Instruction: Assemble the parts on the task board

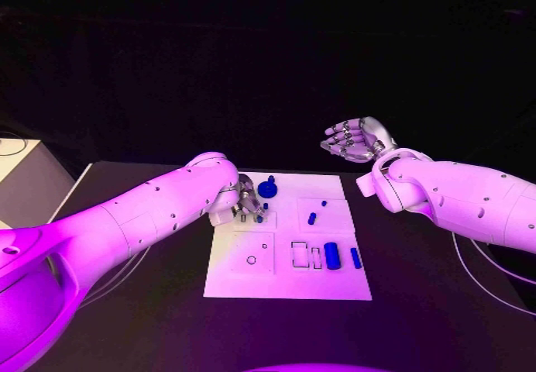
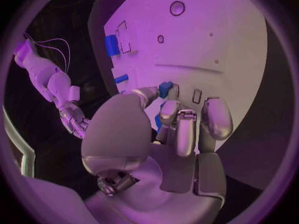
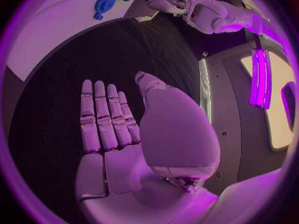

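Left hand: we see the left hand (image 1: pixel 244 203) low on the board (image 1: pixel 335 287) near its far-left corner, palm down, fingers curled toward the surface.
Left grip: in the left wrist view the thumb and a finger (image 2: pixel 169 112) pinch a small blue part (image 2: pixel 164 88) just above the board, so we read this hand as holding that part.
Right hand: the right hand (image 1: pixel 354 139) is raised beyond the far edge of the board, well apart from the parts; in the right wrist view (image 3: pixel 118 122) its fingers lie straight and side by side with nothing in them, so it is open and empty.
Knob: a round blue knob (image 1: pixel 267 187) stands at the far edge of the board, just beside the left hand.
Other parts: a blue cylinder (image 1: pixel 331 253) and a slim bar (image 1: pixel 356 258) lie near the right edge; a small piece (image 1: pixel 313 218) lies mid-board.
Counter: the black counter (image 1: pixel 435 310) carries the board.
In the way: the left forearm (image 1: pixel 146 225) covers the board's far-left corner.
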You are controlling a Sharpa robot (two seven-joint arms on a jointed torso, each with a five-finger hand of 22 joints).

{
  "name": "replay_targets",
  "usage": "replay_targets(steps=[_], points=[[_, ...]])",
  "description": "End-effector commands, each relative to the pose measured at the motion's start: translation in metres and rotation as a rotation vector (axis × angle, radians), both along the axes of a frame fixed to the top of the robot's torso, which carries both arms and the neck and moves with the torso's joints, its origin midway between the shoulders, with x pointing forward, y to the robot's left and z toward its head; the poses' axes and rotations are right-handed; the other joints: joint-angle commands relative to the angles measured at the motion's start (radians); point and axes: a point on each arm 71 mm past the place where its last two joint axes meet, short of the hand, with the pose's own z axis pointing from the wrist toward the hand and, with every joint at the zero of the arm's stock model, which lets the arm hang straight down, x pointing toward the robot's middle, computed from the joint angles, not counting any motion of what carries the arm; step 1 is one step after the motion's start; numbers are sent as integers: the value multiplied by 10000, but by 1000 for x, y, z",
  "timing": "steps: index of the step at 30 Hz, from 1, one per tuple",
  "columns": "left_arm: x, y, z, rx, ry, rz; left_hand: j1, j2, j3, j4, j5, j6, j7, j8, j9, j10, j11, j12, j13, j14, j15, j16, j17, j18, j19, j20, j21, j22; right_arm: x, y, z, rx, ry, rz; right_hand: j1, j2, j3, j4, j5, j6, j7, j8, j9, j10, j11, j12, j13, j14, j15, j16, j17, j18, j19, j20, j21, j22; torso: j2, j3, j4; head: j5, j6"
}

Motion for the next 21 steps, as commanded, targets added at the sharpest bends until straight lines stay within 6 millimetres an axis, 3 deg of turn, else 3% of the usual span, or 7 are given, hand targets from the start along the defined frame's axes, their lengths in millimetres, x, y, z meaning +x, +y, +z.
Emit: replay_targets(steps=[1, 5, 13, 16, 20, 21], points=[[-2, -1, -2, -78, 154, -169, 184, 86, 734, -412, 59, -57, -13, 132, 331, -34, -46, -51, -13, 876, -59, 37, 2106, -76, -10, -43, 46, 21, 0, 1, 0, -69, -47, 154, 9, 113, -68, 3, 68, 27, 216, -32, -7, 16, 31, -31, -14, -85, -16, -41, -13, 61, -75, 12, -33, -14, 5, -4, -3, 9, 12], [-3, -1, -2, -103, 175, -183, 90, 11, 1451, -699, 81, -146, 25, 199, 506, -53, -10, -87, -28, 875, -35, 33, 2104, -78, -21, -20, 63, 37, 0, 1, 0, -73, -51, 141, 7, 112, -73, 4, 65, 29, 219, -34, -7, 17, 33, -31, -20, -87, -14, -46, -19, 62, -79, 14, -33, -22, 15, -7, 5, 2, 16], [-3, 0, -2, -123, 183, -173, -88, -32, 2006, -926, 93, -176, 59, 230, 635, -59, 17, -99, -33, 877, -11, 35, 2115, -78, -30, 6, 82, 55, 0, 0, 0, -78, -44, 128, 2, 111, -81, 7, 63, 33, 225, -36, -7, 21, 35, -30, -29, -89, -13, -52, -27, 62, -86, 16, -32, -32, 13, -7, 21, 6, 13], [-3, 0, -2, -138, 157, -151, -258, -108, 2414, -1152, 134, -46, 16, 400, 834, -19, -18, -91, -8, 892, -35, 51, 2160, -78, -25, -2, 107, 83, 0, 0, 0, -78, -40, 132, 2, 111, -81, 7, 63, 33, 225, -36, -7, 21, 35, -30, -29, -89, -13, -52, -27, 62, -86, 16, -32, -32, 17, -1, 14, 12, 8], [-3, 1, -1, -226, 27, -64, -550, -267, 2909, -1414, 409, 51, -45, 586, 1113, 74, -78, -77, 38, 917, -93, 76, 2229, -88, 14, -45, 158, 151, 0, 0, 0, -78, -35, 125, 2, 111, -81, 7, 63, 33, 225, -36, -7, 21, 35, -30, -29, -89, -13, -52, -27, 62, -86, 16, -32, -32, 13, 1, 10, 15, 2], [-3, 1, -1, -264, -22, -25, -688, -356, 3054, -1508, 674, 125, -85, 705, 1264, 162, -117, -25, 139, 922, -121, 80, 2242, -93, 38, -70, 184, 187, 0, 0, 0, -77, -33, 121, 2, 111, -81, 7, 63, 33, 225, -36, -7, 21, 35, -30, -29, -89, -13, -52, -27, 62, -86, 16, -32, -32, 9, -1, 14, 15, 5]])
